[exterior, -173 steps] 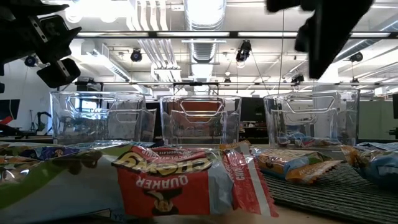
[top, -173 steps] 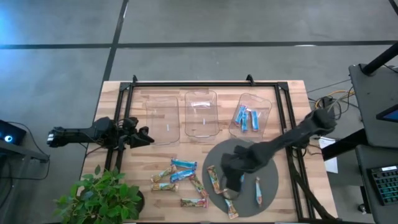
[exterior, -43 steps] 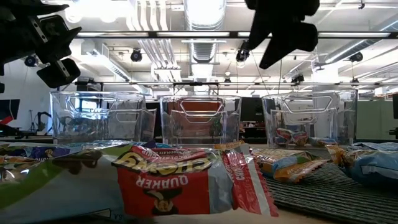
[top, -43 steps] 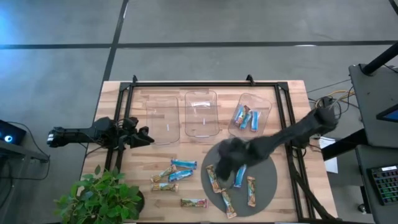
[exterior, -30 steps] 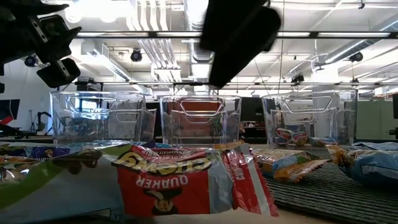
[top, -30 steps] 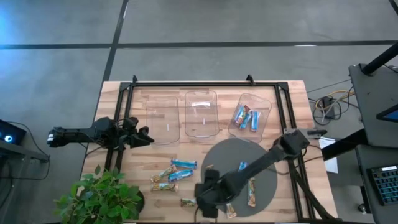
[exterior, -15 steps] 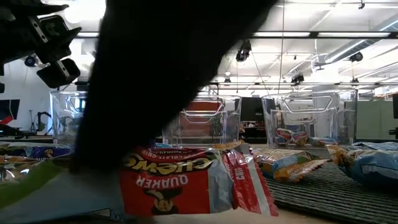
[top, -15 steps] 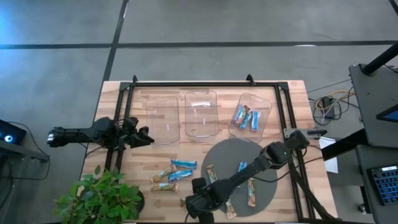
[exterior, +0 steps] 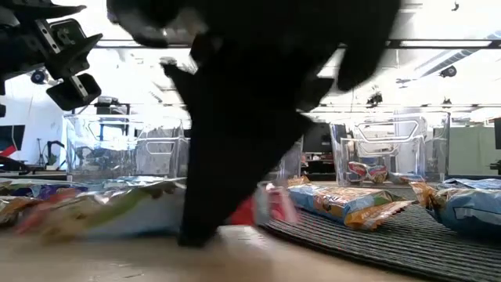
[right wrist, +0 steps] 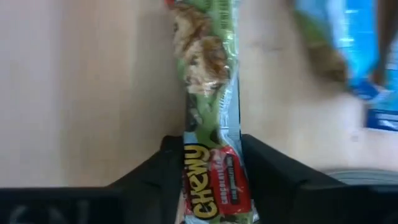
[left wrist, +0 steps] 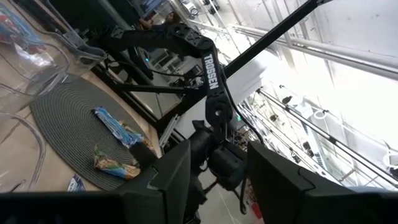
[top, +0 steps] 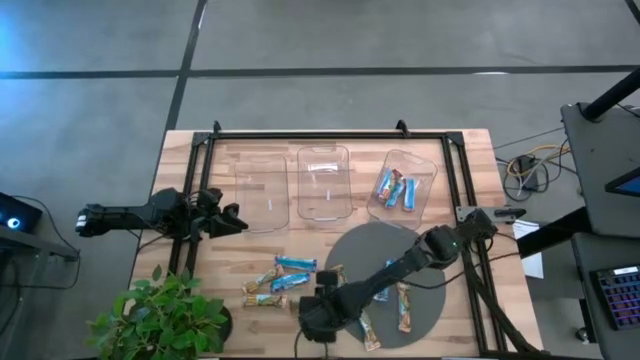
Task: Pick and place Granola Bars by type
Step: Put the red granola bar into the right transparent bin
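A granola bar (right wrist: 210,93) in a green and red "Chewy" wrapper lies on the wood near the table's front edge. My right gripper (right wrist: 211,144) is down over it, closing on its red end. In the high view my right gripper (top: 318,320) hides the bar. Blue bars (top: 294,264) and tan bars (top: 262,299) lie flat to its left. Four more bars (top: 404,305) lie on the round dark mat (top: 425,262). My left gripper (left wrist: 211,180) stands open at the table's left edge, holding nothing. My right gripper is about to pinch the bar's two long sides near its red end (right wrist: 190,163) between its two fingers (right wrist: 155,171). The fingers come steeply from above and lie across the bar. The bar lies flat on the table, its green end stretching away beyond the fingertips.
Three clear trays stand at the back: left (top: 262,192), middle (top: 323,183), and right (top: 420,180) with several bars in it. A potted plant (top: 165,315) sits at the near left corner. Black frame rails (top: 196,250) run along the table's sides.
My right gripper has come down from above the round mat onto the table, moving left and toward the near edge, and now stands around the Chewy bar. In the low view the bar has shifted beneath it. My left arm has kept still.
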Controlling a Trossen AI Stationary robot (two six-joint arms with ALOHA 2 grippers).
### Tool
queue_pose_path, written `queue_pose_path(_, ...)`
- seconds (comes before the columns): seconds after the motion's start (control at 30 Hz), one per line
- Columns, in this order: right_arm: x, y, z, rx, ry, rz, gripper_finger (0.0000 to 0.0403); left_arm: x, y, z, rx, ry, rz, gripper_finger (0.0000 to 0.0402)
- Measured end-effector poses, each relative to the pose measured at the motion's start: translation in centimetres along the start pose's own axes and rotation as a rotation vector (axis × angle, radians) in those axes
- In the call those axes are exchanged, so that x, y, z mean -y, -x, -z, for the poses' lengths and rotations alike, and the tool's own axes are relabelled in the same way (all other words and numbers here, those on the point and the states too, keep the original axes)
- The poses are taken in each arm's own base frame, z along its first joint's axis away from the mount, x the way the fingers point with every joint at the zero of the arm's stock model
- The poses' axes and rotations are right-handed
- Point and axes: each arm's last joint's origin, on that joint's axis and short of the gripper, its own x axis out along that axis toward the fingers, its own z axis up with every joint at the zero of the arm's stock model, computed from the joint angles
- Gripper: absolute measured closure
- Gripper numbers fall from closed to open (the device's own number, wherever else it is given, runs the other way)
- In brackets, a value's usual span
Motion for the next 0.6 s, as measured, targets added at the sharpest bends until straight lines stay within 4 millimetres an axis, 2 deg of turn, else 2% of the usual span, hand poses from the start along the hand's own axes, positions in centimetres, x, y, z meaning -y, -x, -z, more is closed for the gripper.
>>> queue_pose_path(0.13, 2.5, 0.2, -1.4, -0.018, -0.119, 0.000, 0.0315, 0.0, 0.0, 0.0, 0.000, 0.000, -0.001, 0.0260)
queue_pose_path(0.2, 3.5, 1.3, -2.1, 0.004, -0.118, -0.007, 0.0330, 0.0, 0.0, 0.0, -0.001, 0.000, -0.001, 0.0260)
queue_pose_path(0.23, 3.9, 2.5, -2.6, 0.026, -0.110, -0.017, 0.0333, 0.0, 0.0, 0.0, 0.000, 0.000, -0.001, 0.0260)
queue_pose_path(0.27, 4.3, 4.0, -3.1, 0.055, -0.098, -0.026, 0.0336, 0.0, 0.0, 0.0, 0.000, 0.000, -0.001, 0.0260)
queue_pose_path(0.37, 6.0, 10.2, -4.3, 0.184, -0.131, -0.030, 0.0339, 0.0, 0.0, 0.0, 0.000, 0.000, -0.001, 0.0260)
queue_pose_path(0.43, 7.7, 14.1, -4.4, 0.268, -0.222, 0.046, 0.0339, 0.0, 0.0, 0.0, 0.000, 0.000, -0.001, 0.0260)
queue_pose_path(0.5, 9.9, 17.4, -3.4, 0.339, -0.424, 0.224, 0.0340, 0.0, 0.0, 0.0, -0.001, 0.000, -0.001, 0.0260)
queue_pose_path(0.6, 13.9, 22.0, -0.2, 0.443, -0.888, 0.486, 0.0340, 0.0, 0.0, 0.0, -0.001, 0.001, -0.001, 0.0260)
